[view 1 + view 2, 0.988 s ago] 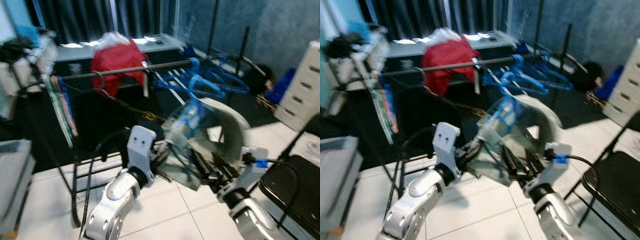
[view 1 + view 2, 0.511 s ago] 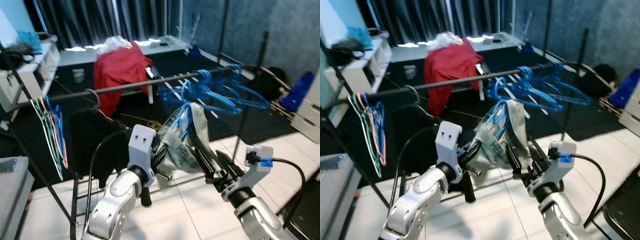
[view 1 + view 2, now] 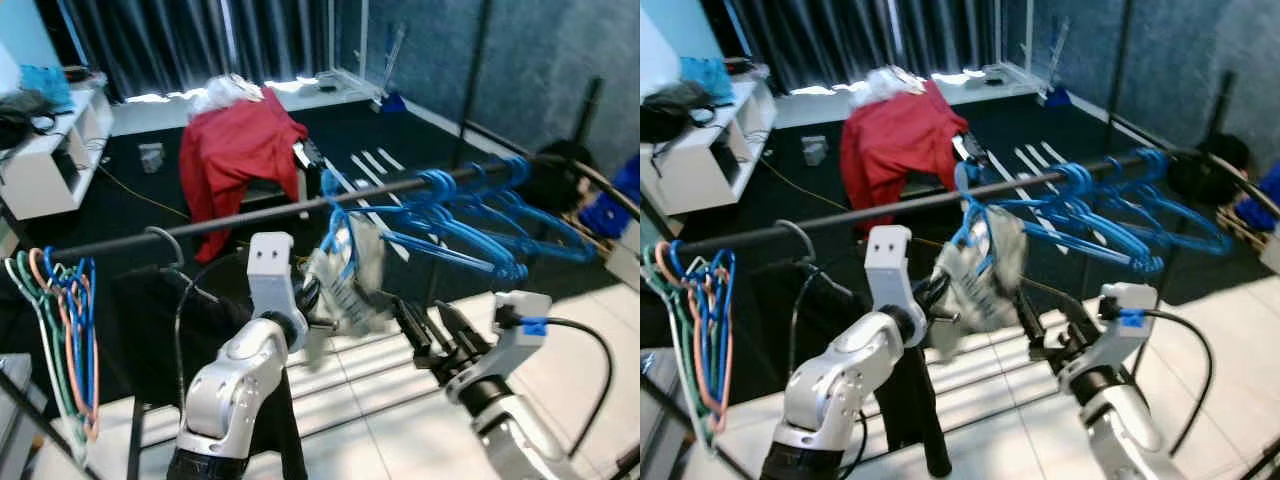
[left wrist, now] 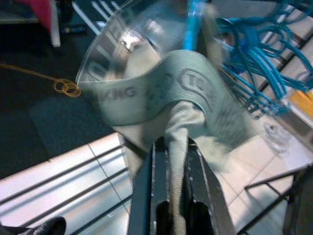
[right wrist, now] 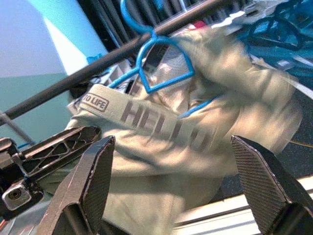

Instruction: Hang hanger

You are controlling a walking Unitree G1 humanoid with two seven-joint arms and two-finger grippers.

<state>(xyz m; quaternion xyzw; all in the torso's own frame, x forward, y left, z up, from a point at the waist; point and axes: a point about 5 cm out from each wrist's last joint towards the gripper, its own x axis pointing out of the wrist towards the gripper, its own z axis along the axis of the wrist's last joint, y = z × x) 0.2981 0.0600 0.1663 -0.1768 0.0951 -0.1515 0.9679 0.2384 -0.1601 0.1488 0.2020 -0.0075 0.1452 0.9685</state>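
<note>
Blue plastic, the hanger (image 3: 338,222) is carrying a pale grey-green garment (image 3: 345,285) with a lettered waistband, and its hook is sticking up above the dark horizontal rail (image 3: 260,215) of a clothes rack. The left gripper (image 4: 177,161) is reaching up from the robot's left, its two black fingers closed tightly on a fold of the garment's fabric just below the waistband. The right gripper (image 3: 432,330) is hovering just beside the garment on the robot's right, its fingers (image 5: 95,181) spread wide apart and holding nothing. Farther along the rail toward the robot's right, a cluster of empty blue hangers (image 3: 480,225) is hanging close together. At the rail's far left end, a bunch of thin green, orange and blue hangers (image 3: 62,340) is dangling. Behind the rack, a red cloth (image 3: 232,145) is draped over a chair on dark carpet, near a white low shelf (image 3: 45,170) by dark curtains.
</note>
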